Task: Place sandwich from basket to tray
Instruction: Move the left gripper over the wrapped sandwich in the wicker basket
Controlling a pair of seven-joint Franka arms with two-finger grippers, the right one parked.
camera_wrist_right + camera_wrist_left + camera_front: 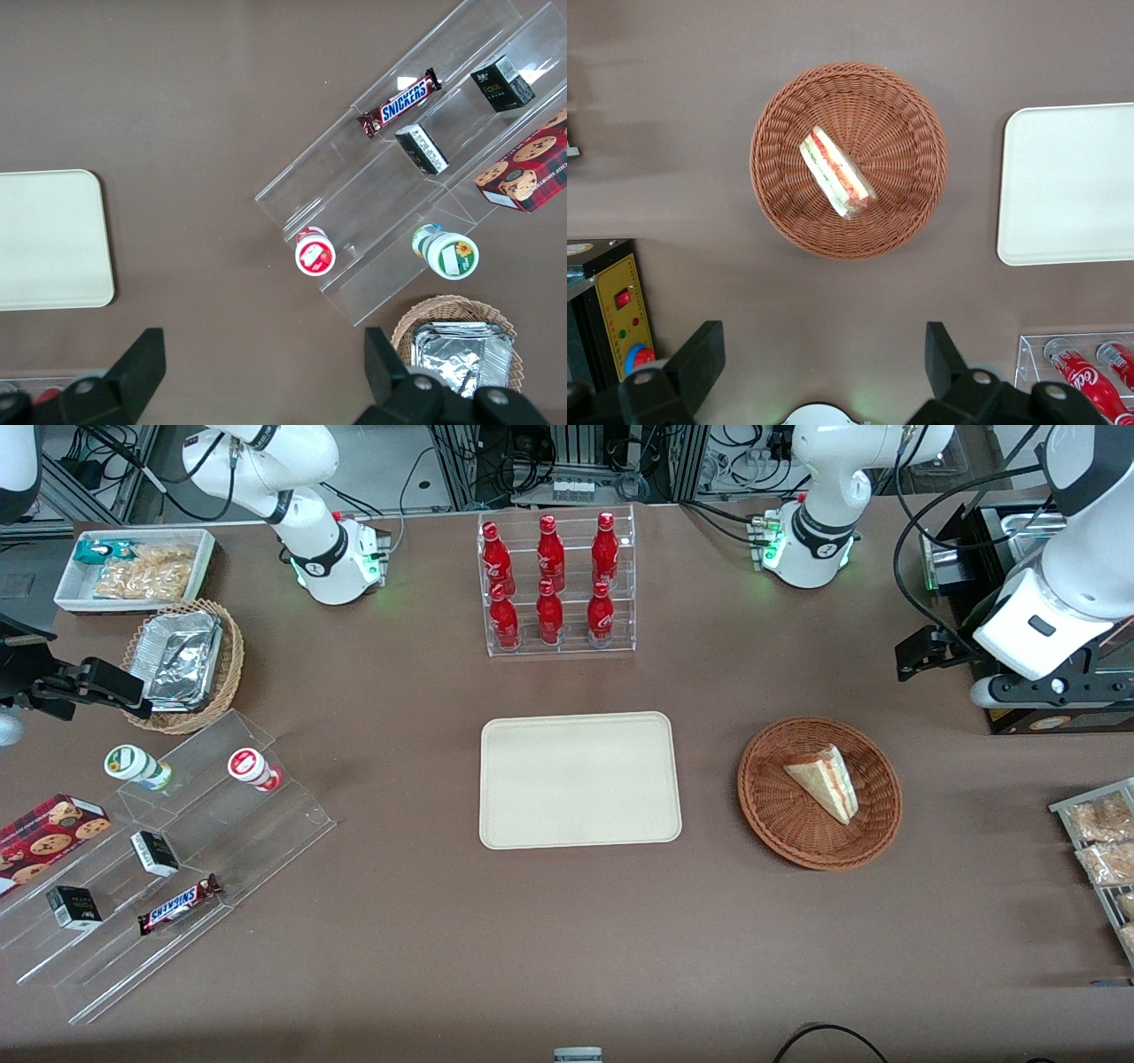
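Left arm's gripper open, empty, high above round reddish-brown wicker basket. Triangular pale-bread sandwich below, on edge: misaligned descent risks toppling wedge. Cream rectangular tray well apart.

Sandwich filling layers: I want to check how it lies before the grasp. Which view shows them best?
The left wrist view: the sandwich lies in the basket, layered edge facing the camera, with the open gripper hanging high above. The front view shows mostly bread. The right wrist view misses it.
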